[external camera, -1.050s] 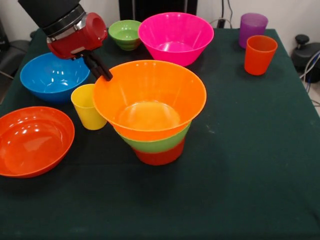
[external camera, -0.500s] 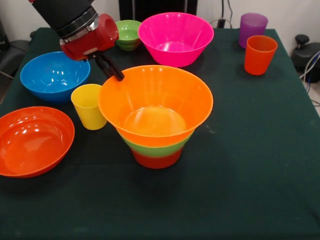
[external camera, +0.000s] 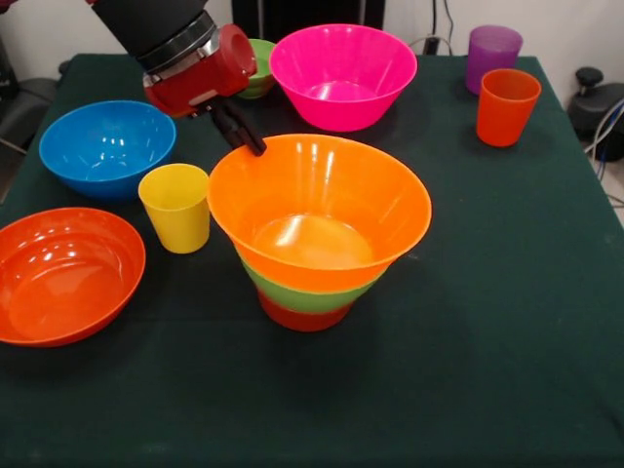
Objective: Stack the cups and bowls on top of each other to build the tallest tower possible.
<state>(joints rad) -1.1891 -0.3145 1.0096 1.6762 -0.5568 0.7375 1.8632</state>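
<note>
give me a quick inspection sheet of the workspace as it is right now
surface: table under a dark green cloth, no spills seen
job's things: tower of three nested bowls, red-orange under green under large orange bowl, leaning slightly; yellow cup beside it; blue bowl; shallow orange bowl; pink bowl; small green bowl partly behind the arm; orange cup and purple cup standing together at a corner
clutter: nothing seen
end effector: at the large orange bowl's rim; open or shut cannot be told
cables: some beyond the table edge
surroundings: dark items off the table, unclear
</note>
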